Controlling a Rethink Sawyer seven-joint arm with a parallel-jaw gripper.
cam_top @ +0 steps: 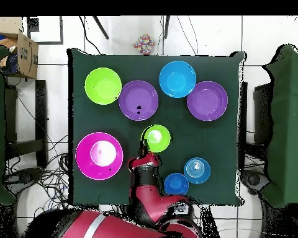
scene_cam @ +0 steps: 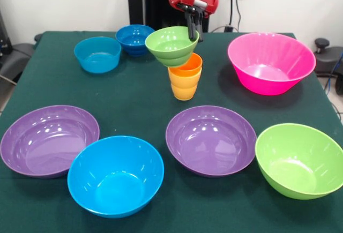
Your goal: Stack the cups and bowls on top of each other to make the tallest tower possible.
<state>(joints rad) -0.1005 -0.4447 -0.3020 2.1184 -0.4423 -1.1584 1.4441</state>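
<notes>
My gripper (scene_cam: 193, 34) is shut on the right rim of the small green bowl (scene_cam: 171, 44). The bowl hangs tilted, its bottom at or just above the orange cup (scene_cam: 187, 65). That cup is nested in the yellow-orange cup (scene_cam: 185, 87) at the table's middle. In the overhead view the small green bowl (cam_top: 156, 137) hides the cups, with the gripper (cam_top: 143, 149) at its edge. The small light blue bowl (scene_cam: 97, 54) and the small dark blue bowl (scene_cam: 134, 39) stand side by side at the far left.
Large bowls ring the cups: pink (scene_cam: 270, 61) at the far right, purple (scene_cam: 49, 139) near left, blue (scene_cam: 115, 175) at the front, a second purple (scene_cam: 210, 139) just in front of the cups, green (scene_cam: 300, 159) near right.
</notes>
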